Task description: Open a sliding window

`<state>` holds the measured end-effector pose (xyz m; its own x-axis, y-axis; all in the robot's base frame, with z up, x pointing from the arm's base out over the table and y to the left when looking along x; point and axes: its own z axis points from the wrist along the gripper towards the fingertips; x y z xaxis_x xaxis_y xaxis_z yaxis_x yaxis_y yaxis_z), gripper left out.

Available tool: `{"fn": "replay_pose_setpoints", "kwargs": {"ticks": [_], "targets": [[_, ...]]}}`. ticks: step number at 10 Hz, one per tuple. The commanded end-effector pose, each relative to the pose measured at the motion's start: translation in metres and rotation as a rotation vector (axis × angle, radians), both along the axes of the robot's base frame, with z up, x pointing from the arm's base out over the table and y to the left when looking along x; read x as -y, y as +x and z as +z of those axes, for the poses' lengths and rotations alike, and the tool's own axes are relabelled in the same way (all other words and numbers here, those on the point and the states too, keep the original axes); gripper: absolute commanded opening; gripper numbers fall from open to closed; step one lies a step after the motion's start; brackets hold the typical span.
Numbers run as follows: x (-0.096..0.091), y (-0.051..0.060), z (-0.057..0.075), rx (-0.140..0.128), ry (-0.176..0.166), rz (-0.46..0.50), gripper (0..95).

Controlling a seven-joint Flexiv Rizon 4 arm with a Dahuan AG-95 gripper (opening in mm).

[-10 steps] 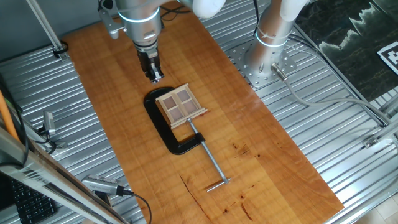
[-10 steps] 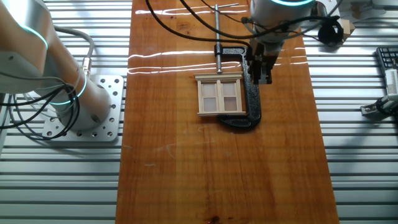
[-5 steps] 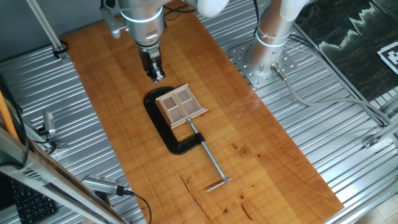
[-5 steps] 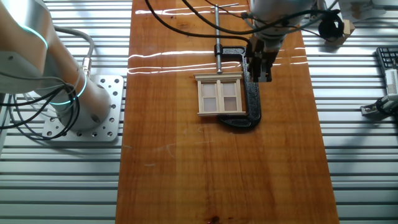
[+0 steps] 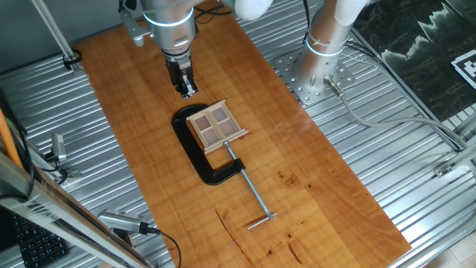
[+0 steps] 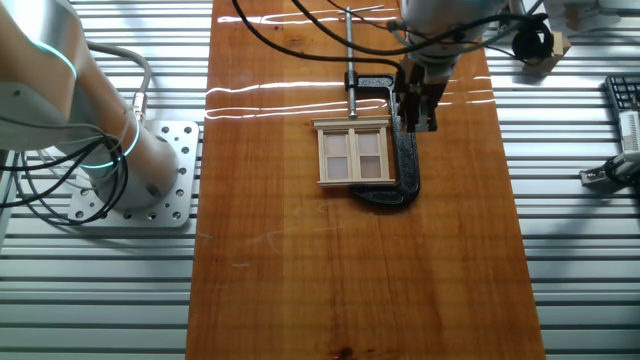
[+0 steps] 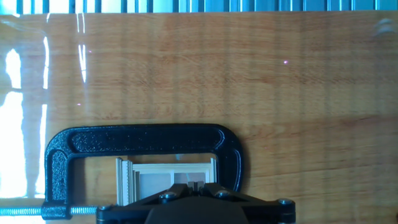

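Note:
The sliding window (image 5: 216, 126) is a small light-wood frame with four brownish panes. It lies flat on the wooden board, held in a black C-clamp (image 5: 199, 156). It also shows in the other fixed view (image 6: 353, 154) and at the bottom of the hand view (image 7: 165, 180). My gripper (image 5: 186, 91) hangs above the board just behind the window and the clamp's curved back, in the other fixed view (image 6: 416, 118) over the clamp's arm. Its jaws are closed together with nothing between them, as the hand view (image 7: 194, 185) shows.
The clamp's long metal screw (image 5: 253, 195) with its T-handle runs toward the board's front. The wooden board (image 5: 297, 171) lies on a ribbed metal table. A second arm's base (image 5: 316, 71) stands at the right, with cables (image 5: 387, 119) beside it.
The gripper has stayed still. The window and clamp have not moved.

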<state>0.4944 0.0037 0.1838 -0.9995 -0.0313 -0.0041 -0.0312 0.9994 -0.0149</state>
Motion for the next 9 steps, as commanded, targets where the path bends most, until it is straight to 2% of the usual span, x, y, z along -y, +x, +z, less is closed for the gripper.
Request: {"fn": "replay_pose_setpoints", "kwargs": {"ticks": [1,3,5,7,8,9], "targets": [[-0.0005,0.0008,-0.0003,0.002,0.005,0.017,0.0],[-0.0005,0.001,-0.0004,0.007,0.005,0.035,0.0],[-0.0005,0.0012,-0.0004,-0.003,0.015,0.074,0.0],[-0.0004,0.001,-0.0005,-0.011,0.008,0.066,0.0],[-0.0009,0.0009,0.0007,0.013,0.013,0.083,0.0],[-0.0009,0.0012,0.0007,0.011,0.012,0.092,0.0]]}}
